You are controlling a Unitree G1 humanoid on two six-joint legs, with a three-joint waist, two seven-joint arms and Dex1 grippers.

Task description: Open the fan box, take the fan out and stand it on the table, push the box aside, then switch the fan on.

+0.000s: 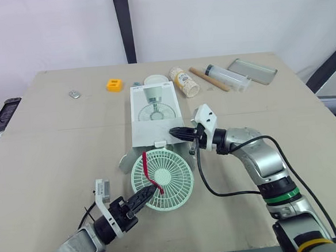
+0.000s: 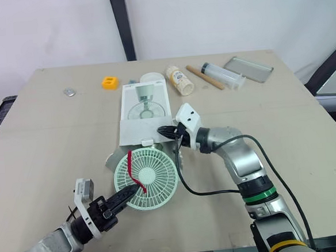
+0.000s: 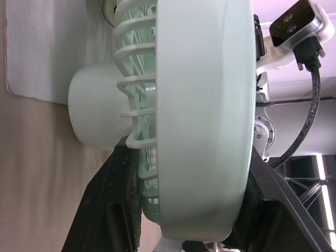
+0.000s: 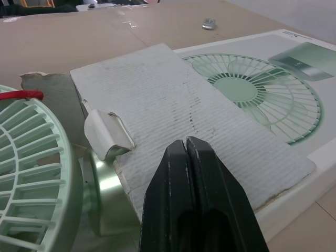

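The pale green fan [image 1: 163, 178] lies grille up with a red strap across it, just in front of the white fan box [image 1: 154, 112]. The box lies flat, with its near-end flaps [image 1: 125, 162] spread open. My left gripper [image 1: 143, 197] is opening around the fan's near rim; in the left wrist view its fingers [image 3: 118, 210] are on both sides of the rim [image 3: 199, 121]. My right gripper [image 1: 178, 133] is shut with nothing in it, its tips over the box's near flap [image 4: 173, 100]. The fan's stand [image 4: 105, 184] shows under that flap.
Along the far side of the table lie an orange block [image 1: 114, 84], a white cup [image 1: 155, 79], a patterned bottle [image 1: 186, 81], a wooden stick [image 1: 208, 79], a clear tube [image 1: 228, 77] and a metal tray [image 1: 252, 70]. A small metal piece [image 1: 75, 94] sits far left.
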